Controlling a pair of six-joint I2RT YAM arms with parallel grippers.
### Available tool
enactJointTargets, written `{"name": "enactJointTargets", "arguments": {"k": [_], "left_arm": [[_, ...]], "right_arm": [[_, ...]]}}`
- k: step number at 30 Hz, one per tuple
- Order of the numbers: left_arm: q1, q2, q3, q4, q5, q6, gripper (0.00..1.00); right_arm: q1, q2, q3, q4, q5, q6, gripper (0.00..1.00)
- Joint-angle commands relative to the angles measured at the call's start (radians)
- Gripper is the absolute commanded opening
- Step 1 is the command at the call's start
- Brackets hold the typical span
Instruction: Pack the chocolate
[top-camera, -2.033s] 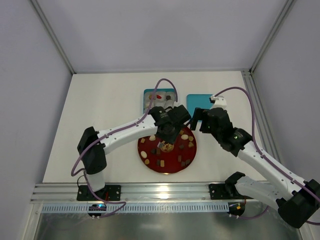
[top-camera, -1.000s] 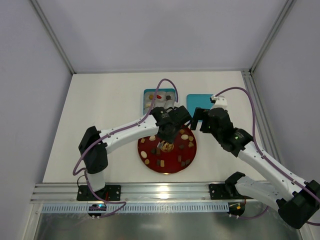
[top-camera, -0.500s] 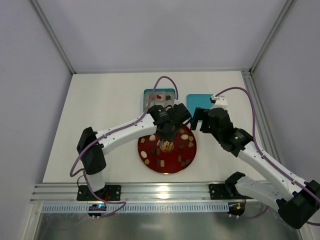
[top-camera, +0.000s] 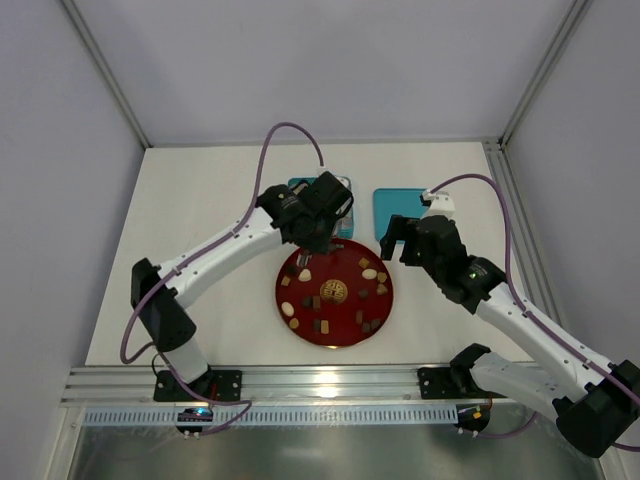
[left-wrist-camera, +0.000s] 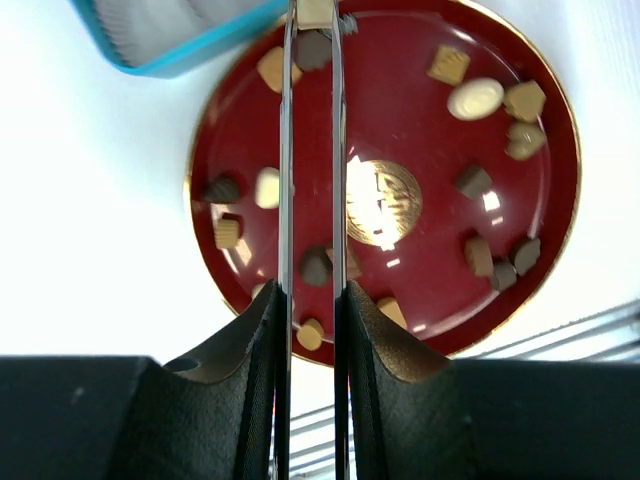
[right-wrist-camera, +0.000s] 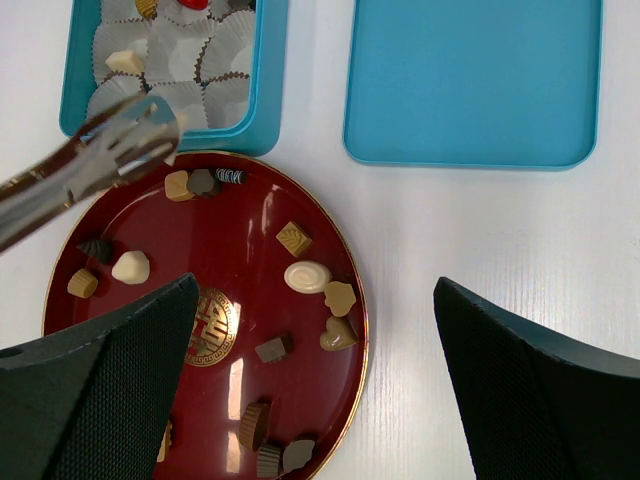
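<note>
White table (top-camera: 200, 200), L fingers (left-wrist-camera: 232, 375) grip tongs (left-wrist-camera: 286, 150), chocolate (left-wrist-camera: 474, 98) on plate (left-wrist-camera: 400, 120) beneath

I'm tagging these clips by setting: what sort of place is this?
Likely a lab robot cell: arms bolted to a metal rail, plain panel walls in aluminium framing, a white table.

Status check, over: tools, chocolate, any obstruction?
Left tool shut on thin metal tongs, tips by teal box. Right tool open, empty. Most chocolate pieces on round red plate. Nothing seen blocking.
</note>
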Motion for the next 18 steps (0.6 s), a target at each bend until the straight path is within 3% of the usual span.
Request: {"name": "enactJointTargets", "arguments": {"k": [1, 7, 18], "left_arm": [[0.072, -0.023, 0.053, 0.025, -0.002, 0.028, 0.26], [0.176, 0.067, 0.124, 0.045, -0.008, 0.075, 0.26], [0.219, 0.224, 0.212, 0.069, -0.010, 0.122, 0.25]], "right_arm": [[-0.003, -0.002, 0.020, 0.033, 0.010, -0.003, 1.00], [-0.003, 0.001, 0.029, 0.024, 0.011, -0.009, 1.00], [-0.004, -0.004, 0.028, 0.013, 0.020, -0.013, 1.00]]}}
